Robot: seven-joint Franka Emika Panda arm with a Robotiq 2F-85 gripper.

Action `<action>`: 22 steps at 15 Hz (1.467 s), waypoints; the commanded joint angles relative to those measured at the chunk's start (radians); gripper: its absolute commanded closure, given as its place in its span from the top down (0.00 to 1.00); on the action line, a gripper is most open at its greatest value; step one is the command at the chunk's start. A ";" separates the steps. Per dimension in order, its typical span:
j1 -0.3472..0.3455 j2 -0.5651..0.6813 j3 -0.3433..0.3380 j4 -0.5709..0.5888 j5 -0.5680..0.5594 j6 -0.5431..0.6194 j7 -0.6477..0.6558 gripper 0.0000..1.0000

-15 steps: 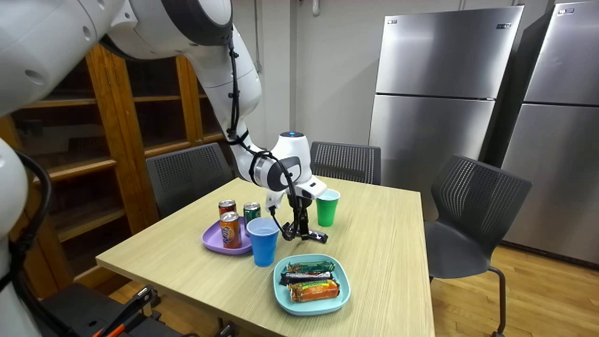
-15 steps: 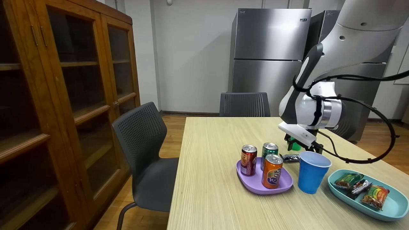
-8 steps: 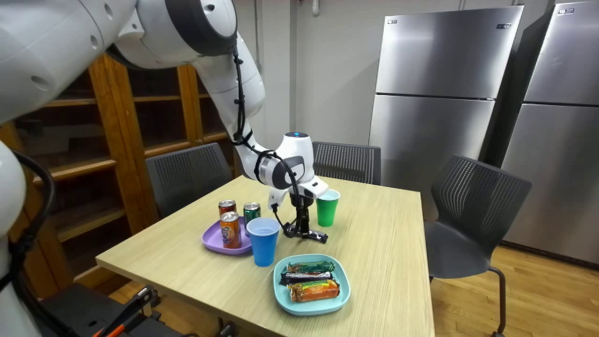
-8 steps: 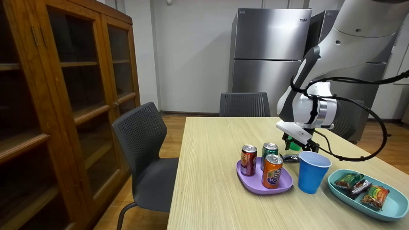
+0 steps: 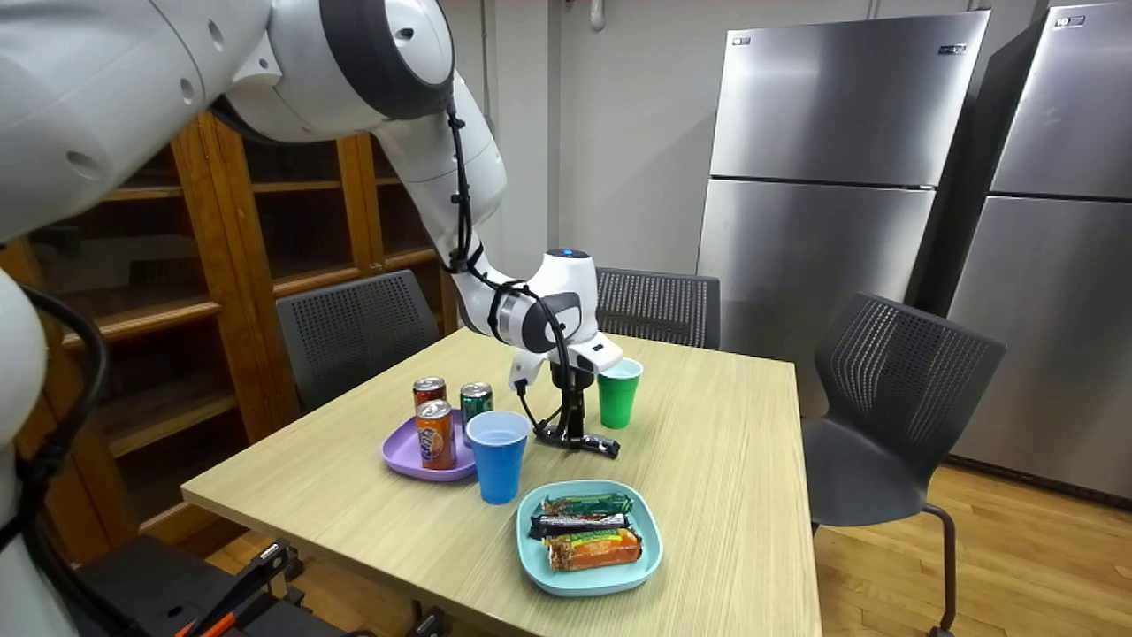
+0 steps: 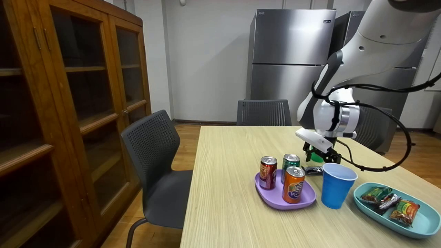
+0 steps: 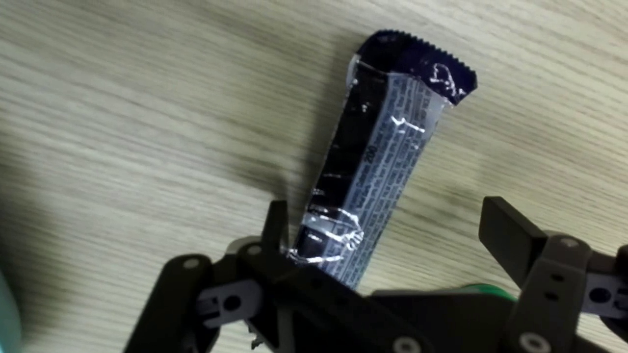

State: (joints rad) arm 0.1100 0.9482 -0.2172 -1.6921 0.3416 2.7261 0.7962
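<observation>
In the wrist view, a dark shiny wrapped bar (image 7: 373,162) with a grey printed label lies aslant on the wooden table. My gripper (image 7: 386,215) stands open around the bar's near part. The left fingertip (image 7: 275,228) is close by its left edge; whether they touch I cannot tell. A wide gap separates the bar from the right fingertip (image 7: 510,235). The gripper's body hides the bar's near end. In an exterior view the bar (image 5: 601,446) shows low beneath the gripper (image 5: 570,432). The green cup (image 5: 618,398) stands just beyond, the blue cup (image 5: 498,460) on the nearer side.
A purple tray (image 5: 402,451) carries a red can (image 6: 268,174), a green can (image 5: 476,402) and an orange can (image 5: 436,438). The teal plate (image 5: 588,584) holds several wrapped snacks. Dark chairs (image 5: 884,425) stand round the table (image 5: 725,495).
The arm has shifted slightly, its wrist rightward in one exterior view and leftward in the other. The bar, cups, tray and plate have stayed put, and the gripper has remained open.
</observation>
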 commanded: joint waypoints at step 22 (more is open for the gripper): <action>-0.047 -0.217 0.029 -0.228 -0.012 0.020 -0.016 0.06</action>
State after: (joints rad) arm 0.0891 0.8409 -0.2097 -1.7863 0.3401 2.7069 0.8059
